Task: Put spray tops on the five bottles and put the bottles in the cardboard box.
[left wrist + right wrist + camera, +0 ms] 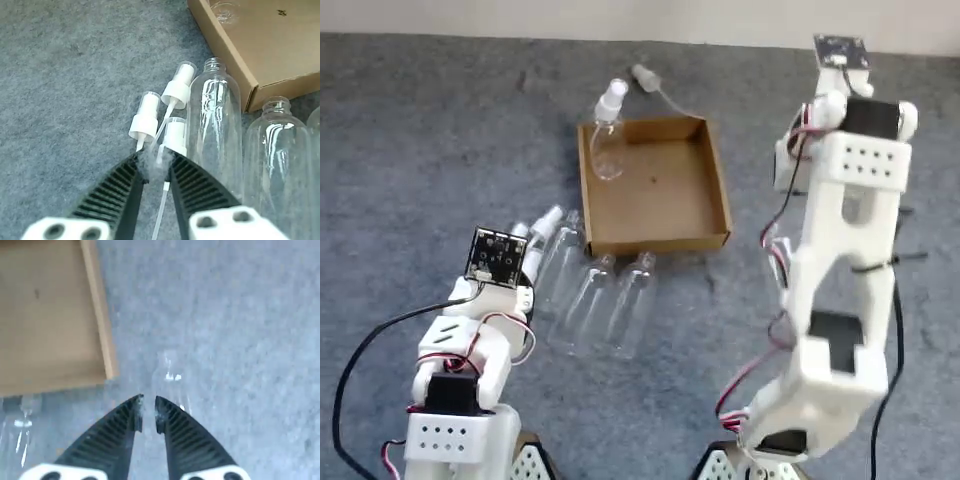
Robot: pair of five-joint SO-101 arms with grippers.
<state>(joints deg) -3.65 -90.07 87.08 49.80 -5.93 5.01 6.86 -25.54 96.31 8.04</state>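
Left fingers slightly parted, straddling spray top tube.

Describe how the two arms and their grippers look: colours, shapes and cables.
The left arm and right arm are blocky white plastic shells around black motors, with red, white and black wires looped along the joints and a dark circuit board at each wrist. The left gripper and right gripper have black, ribbed, tapering fingers on white mounts.
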